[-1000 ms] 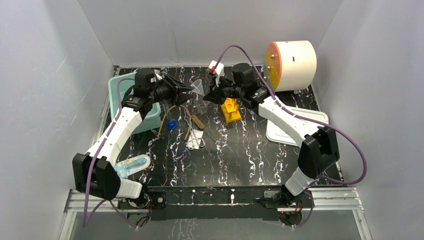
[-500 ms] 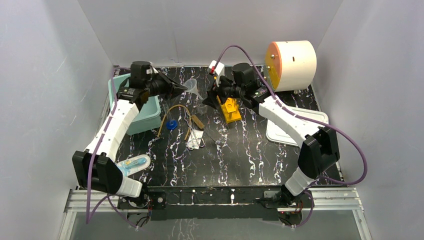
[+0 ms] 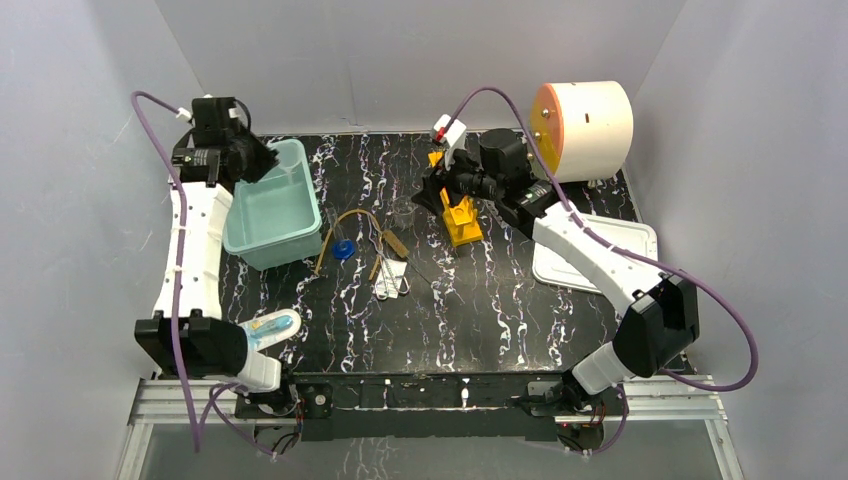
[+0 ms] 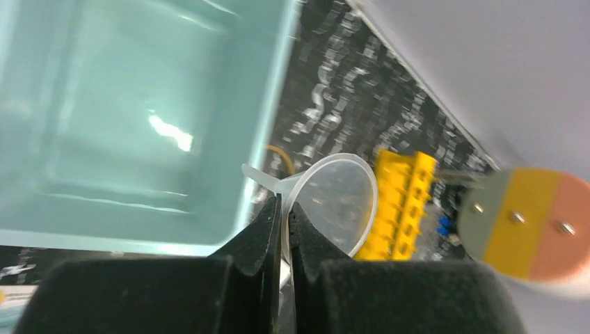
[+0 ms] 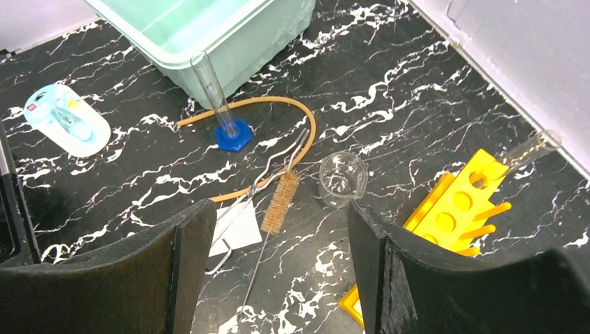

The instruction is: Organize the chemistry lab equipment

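Reading the top view as a dial with the arm bases at 6 o'clock, the left end effector (image 4: 285, 212) sits at about 10 o'clock. Its fingers (image 4: 259, 240) are pressed together on the rim of the clear funnel (image 4: 339, 198), which is held up off the counter (image 3: 480, 300). From above, the funnel shows over the far right part of the teal bin (image 3: 305, 215); whether its spout is inside the rim I cannot tell. The right end effector (image 5: 278, 209) is near 12 o'clock, fingers spread wide, gripping nothing, raised above the counter. Under it lies the yellow rack (image 5: 452, 209) with round holes, with a glass tube (image 5: 532, 147) leaning at its far end. At the rack's 9 o'clock side the glass beaker (image 5: 342, 177) stands upright, near the rack but apart from it. Further toward 9 o'clock the amber rubber tube (image 5: 278, 111) arches across the counter from the bin's side. A graduated cylinder (image 5: 233, 134) stands upright on a blue base within that arch, just beside the bin's near right corner. A bottle brush (image 5: 280, 202) lies at the tube's 6 o'clock end, next to bent wire tongs (image 5: 275, 163). A pale-blue item (image 3: 270, 328) lies at 7 o'clock by the left arm's base. A white tray (image 3: 600, 262) lies at 3 o'clock, and a white drum (image 3: 590, 115) with an orange and yellow face stands at 1 o'clock.
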Robot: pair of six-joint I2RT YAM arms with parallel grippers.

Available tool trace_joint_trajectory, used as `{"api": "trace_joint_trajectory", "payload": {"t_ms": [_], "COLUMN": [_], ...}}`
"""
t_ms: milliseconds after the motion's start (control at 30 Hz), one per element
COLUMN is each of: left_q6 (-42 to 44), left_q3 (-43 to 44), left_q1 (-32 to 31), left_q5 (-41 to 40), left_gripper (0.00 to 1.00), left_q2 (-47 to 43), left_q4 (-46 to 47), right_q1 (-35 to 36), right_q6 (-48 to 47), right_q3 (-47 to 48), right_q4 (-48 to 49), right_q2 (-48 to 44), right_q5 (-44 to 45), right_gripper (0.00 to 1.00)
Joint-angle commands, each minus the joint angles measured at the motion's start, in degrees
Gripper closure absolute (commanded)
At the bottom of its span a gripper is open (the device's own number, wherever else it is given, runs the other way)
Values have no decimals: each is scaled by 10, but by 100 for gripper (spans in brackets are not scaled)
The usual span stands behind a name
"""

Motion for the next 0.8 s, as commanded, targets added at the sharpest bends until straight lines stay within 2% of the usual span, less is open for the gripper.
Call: {"api": "trace_joint_trajectory", "payload": {"t_ms": [0,167,300,400,633,767], "left_q6": [47,26,26,23,-20,-25], "left_q3": [-1,-41,-9,17,6,15], "left_q1": [74,149,158,158,150,137], "left_q5": [-46,71,108,119,148,112], "left_gripper": [100,100,100,100,100,98], "left_q2": [54,109,178,226,292,322], "left_q4": [-60,-24,-17,-17,18,49], "right_q1": [-2,-2,-2,-1,-2,-2], "right_q6": [31,46,46,36,19,21], "right_q3": [-15,-27,-39,-47,-44,-28], "right_q4": [35,47,50,49,45,43], "right_q2": [-11,-14,-21,-26,-23,-9], "right_q5": [5,-3,3,18,42,42], "right_gripper": [23,23,23,23,23,23]}}
